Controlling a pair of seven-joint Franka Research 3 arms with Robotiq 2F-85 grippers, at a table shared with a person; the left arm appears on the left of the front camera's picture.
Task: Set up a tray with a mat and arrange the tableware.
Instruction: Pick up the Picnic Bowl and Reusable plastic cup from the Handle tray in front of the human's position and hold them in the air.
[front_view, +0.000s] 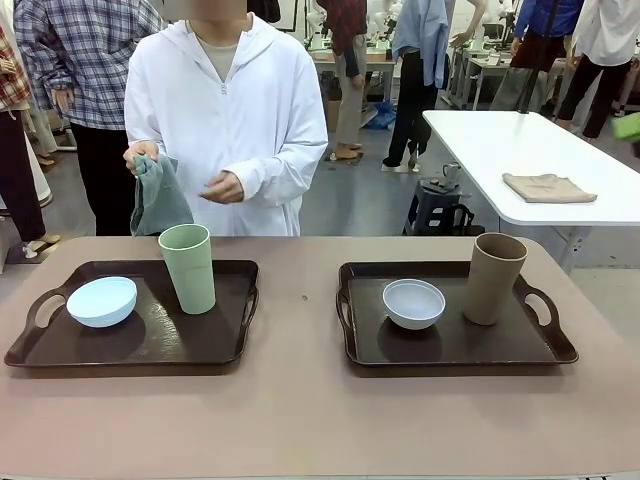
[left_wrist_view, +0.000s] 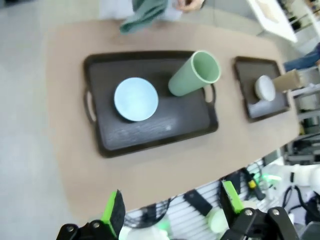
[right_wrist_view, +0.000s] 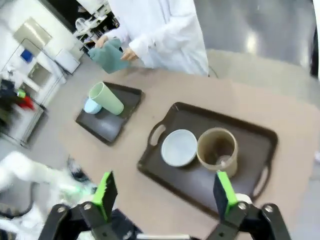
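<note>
While a person (front_view: 225, 110) in a white jacket stands at the far side holding a grey-green cloth (front_view: 158, 197) clear of the tan table (front_view: 300, 410), two dark brown handled trays lie side by side on it, apart. On the left tray (front_view: 140, 345), a pale blue bowl (front_view: 101, 300) sits near the left handle, and a tall green cup (front_view: 188, 268) stands upright just beside it on the right. On the right tray (front_view: 450, 345), a white bowl (front_view: 414, 303) sits left of an upright tan cup (front_view: 493, 278). Behind at right, a white table (front_view: 600, 190) carries a folded beige cloth (front_view: 548, 187), with a stool (front_view: 435, 205) next to it. The left gripper (left_wrist_view: 171, 202) hangs high over the table's near edge, jaws spread wide and empty. The right gripper (right_wrist_view: 165, 189) hangs high, clear of the right tray, equally wide and empty.
</note>
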